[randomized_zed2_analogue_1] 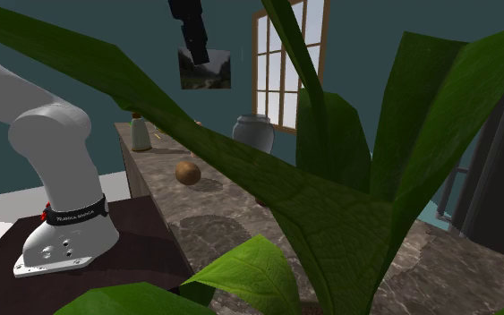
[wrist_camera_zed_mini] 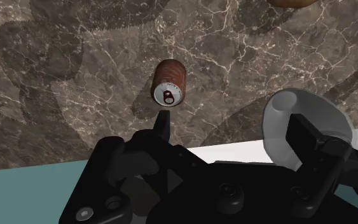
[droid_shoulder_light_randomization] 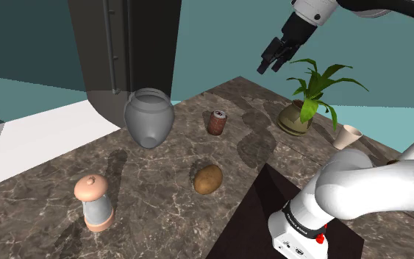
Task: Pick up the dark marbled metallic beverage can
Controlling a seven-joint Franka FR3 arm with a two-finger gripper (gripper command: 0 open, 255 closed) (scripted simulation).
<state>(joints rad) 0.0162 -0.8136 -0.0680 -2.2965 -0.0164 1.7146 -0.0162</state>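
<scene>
The beverage can [droid_shoulder_light_randomization: 217,122] has a reddish-brown marbled side and a silver top with a pull tab. It stands upright near the far middle of the dark marble counter [droid_shoulder_light_randomization: 161,191]. My black gripper [droid_shoulder_light_randomization: 271,62] hangs high above the counter, up and toward the shoulder view's right of the can. It is open and holds nothing. In the wrist view the can [wrist_camera_zed_mini: 169,83] stands well below and beyond the gripper [wrist_camera_zed_mini: 231,124], closer to one finger than to the other. In the second exterior view the gripper [randomized_zed2_analogue_1: 192,36] shows up high; large leaves cover the can's spot.
A grey vase [droid_shoulder_light_randomization: 148,118] stands to the shoulder view's left of the can. A potato [droid_shoulder_light_randomization: 208,179] lies nearer the stand, and a pink-topped shaker [droid_shoulder_light_randomization: 93,202] stands at the front left. A potted plant [droid_shoulder_light_randomization: 308,103] and a small cup [droid_shoulder_light_randomization: 347,136] stand at the right.
</scene>
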